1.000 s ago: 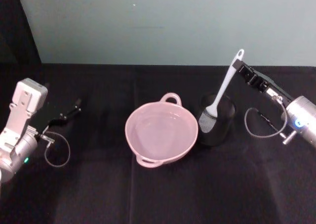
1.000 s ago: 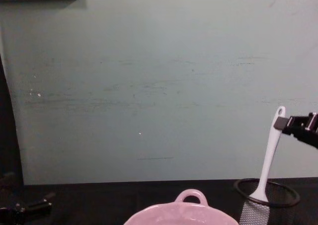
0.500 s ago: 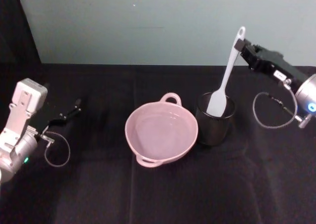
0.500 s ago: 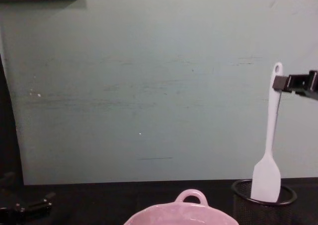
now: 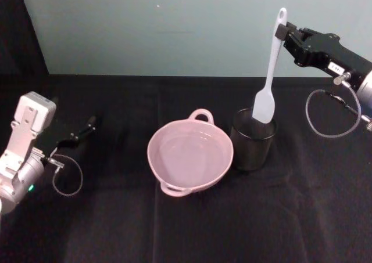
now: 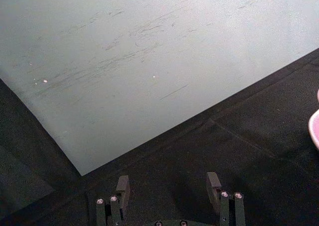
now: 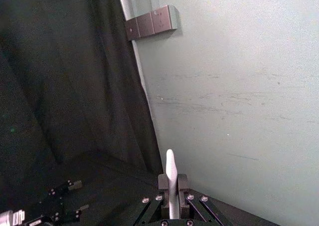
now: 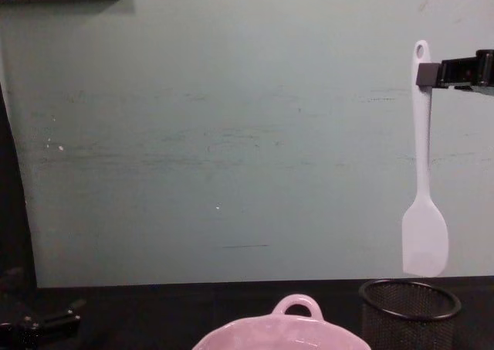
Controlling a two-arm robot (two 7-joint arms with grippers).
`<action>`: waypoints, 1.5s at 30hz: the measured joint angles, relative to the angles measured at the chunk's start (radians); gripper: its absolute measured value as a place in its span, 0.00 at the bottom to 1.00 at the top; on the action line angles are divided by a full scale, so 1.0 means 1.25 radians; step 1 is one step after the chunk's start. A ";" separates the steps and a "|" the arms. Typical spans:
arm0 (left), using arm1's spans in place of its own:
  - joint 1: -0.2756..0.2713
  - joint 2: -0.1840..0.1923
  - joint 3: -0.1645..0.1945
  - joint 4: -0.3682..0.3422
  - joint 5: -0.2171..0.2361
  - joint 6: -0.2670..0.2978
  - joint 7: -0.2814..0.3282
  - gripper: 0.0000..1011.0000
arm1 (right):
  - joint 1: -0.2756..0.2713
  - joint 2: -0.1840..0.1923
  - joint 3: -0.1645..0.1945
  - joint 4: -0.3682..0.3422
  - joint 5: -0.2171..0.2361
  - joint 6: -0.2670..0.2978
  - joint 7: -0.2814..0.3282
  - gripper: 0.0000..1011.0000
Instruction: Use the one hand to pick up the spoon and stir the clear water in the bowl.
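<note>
Up at the right rear, your right gripper is clamped on the spoon, high on the handle just under the hole. The spoon hangs near upright, blade down. In the chest view the blade's lower edge sits directly above the black mesh cup, with a gap to its rim and no contact. In the right wrist view the handle is pinched between the two fingers with its tip sticking out past them.

The bowl sits mid-table on the black cloth, just left of the mesh cup, loop handle toward the wall. The water in it looks flat and barely shows against the pink. The spoon is well apart from the bowl, above and to its right.

Your left gripper sits low over the cloth at far left, well apart from the bowl. In the left wrist view its fingers stand apart and hold nothing.
</note>
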 joint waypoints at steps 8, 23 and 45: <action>0.000 0.000 0.000 0.000 0.000 0.000 0.000 1.00 | -0.001 0.008 0.003 -0.017 -0.015 0.013 -0.002 0.11; 0.000 0.000 0.000 0.000 0.000 0.000 0.000 1.00 | -0.016 0.007 0.018 -0.027 -0.017 0.000 -0.004 0.11; 0.000 0.000 0.000 0.000 0.000 0.000 0.000 1.00 | -0.013 0.007 0.015 -0.024 -0.017 0.003 -0.003 0.11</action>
